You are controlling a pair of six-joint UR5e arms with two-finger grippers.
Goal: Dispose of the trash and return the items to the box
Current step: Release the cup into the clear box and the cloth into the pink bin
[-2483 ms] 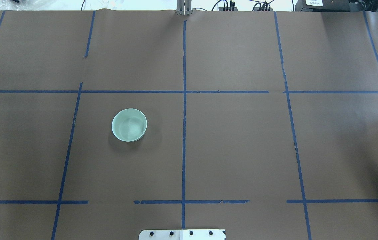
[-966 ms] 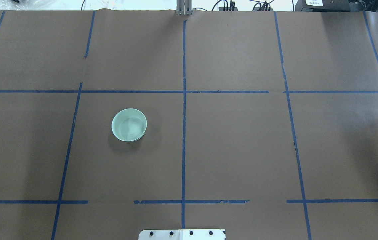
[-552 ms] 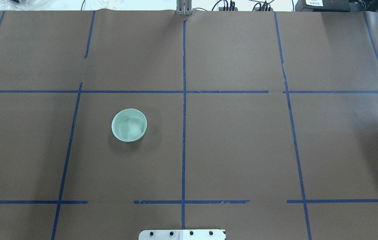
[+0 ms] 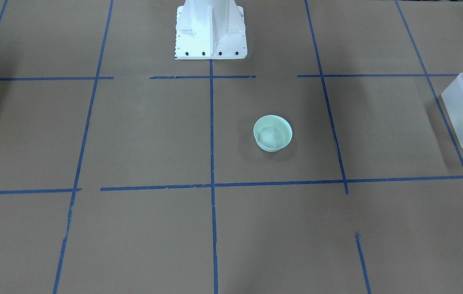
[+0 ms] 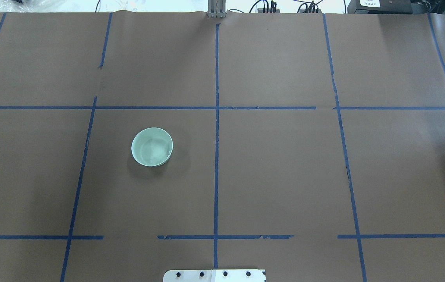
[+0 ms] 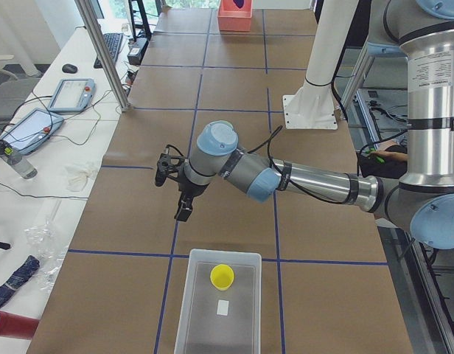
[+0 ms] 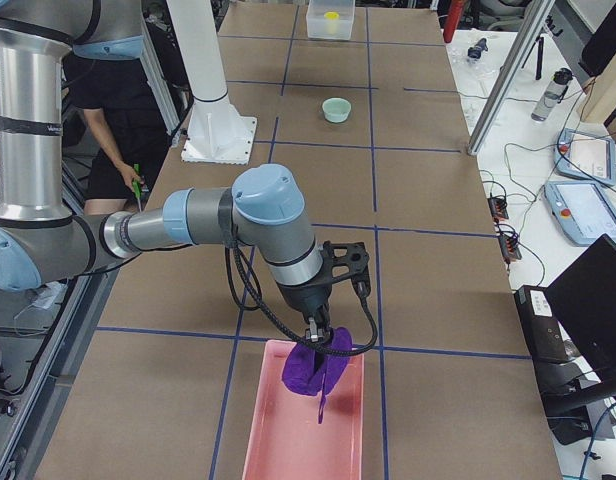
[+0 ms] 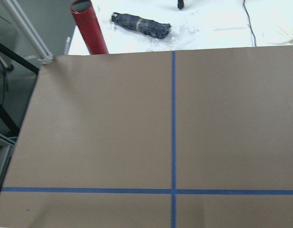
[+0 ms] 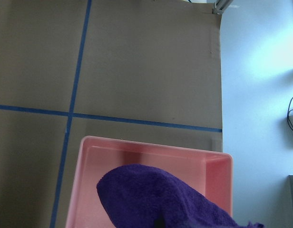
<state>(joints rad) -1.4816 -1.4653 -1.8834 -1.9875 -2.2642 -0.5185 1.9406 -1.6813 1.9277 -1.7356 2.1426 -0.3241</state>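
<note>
— How far along is the task judged to be?
— One return looks done: a small yellow cup (image 6: pixel 222 276) is seen lying inside the translucent bin (image 6: pixel 242 328), which is set at the end of the tabletop (image 5: pixel 285 176) on the robot's left. A purple cloth (image 7: pixel 306 372) is hung from the right gripper (image 7: pixel 314 336) over the pink tray (image 7: pixel 288 440) at the opposite end; it is judged to be the trash, not yet dropped. A pale green bowl (image 5: pixel 152 147) is seen upright and alone near the tabletop's middle, on the robot's left half, well apart from the bin, and is probably what remains to be boxed

— How are the fingers held?
— The left gripper's are open, the right gripper's closed on the cloth. The left gripper (image 6: pixel 183 212) is shown only from the side, hovering above the tabletop near the bin and apart from it. The right gripper's fingers are mostly covered by the cloth, which hangs from their tips

— What room is there for moving?
— The tabletop is crossed by blue tape lines (image 5: pixel 216 156), and bare stretches are seen on every side of the bowl, so an approach from above is judged unobstructed. A white post is bolted at the robot-side edge. Care is called for at the bin's walls
</note>
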